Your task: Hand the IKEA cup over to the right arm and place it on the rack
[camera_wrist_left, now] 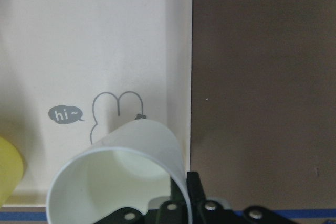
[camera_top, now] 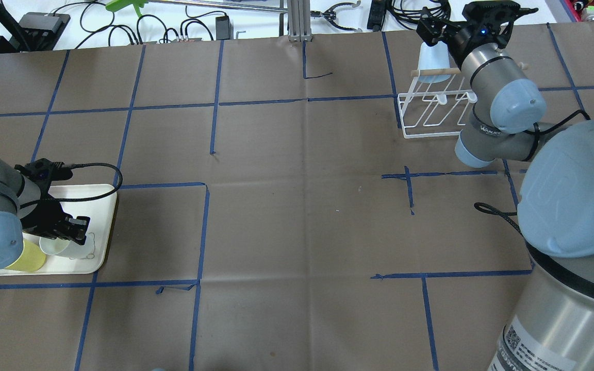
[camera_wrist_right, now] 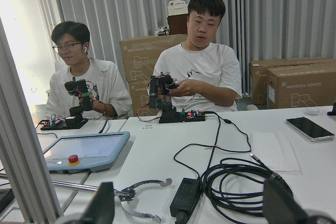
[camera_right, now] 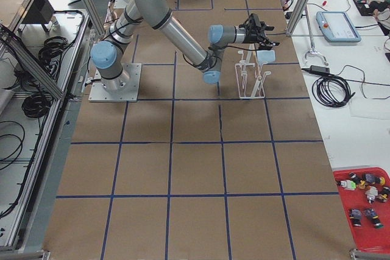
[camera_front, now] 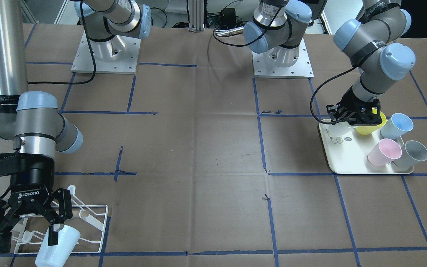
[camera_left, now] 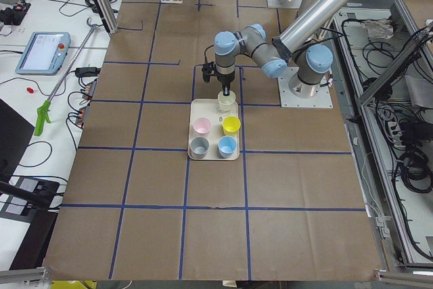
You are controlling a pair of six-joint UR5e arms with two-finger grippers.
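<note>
Fingers (camera_front: 53,234) of the right gripper (camera_front: 28,241) are standing wide apart, holding nothing, over the rack (camera_front: 89,218) where a pale cup (camera_front: 58,246) is hanging. The left gripper (camera_top: 67,233) is pinching the rim of a white cup (camera_wrist_left: 121,171) at the edge of the tray (camera_top: 98,206).

Six cups (camera_front: 384,152) in all, five at one tray (camera_front: 347,159), one on one rack (camera_top: 433,72); two arms (camera_front: 35,122)

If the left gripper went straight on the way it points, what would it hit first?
The white cup, whose wall the left gripper straddles; beneath that, likely the tray.
</note>
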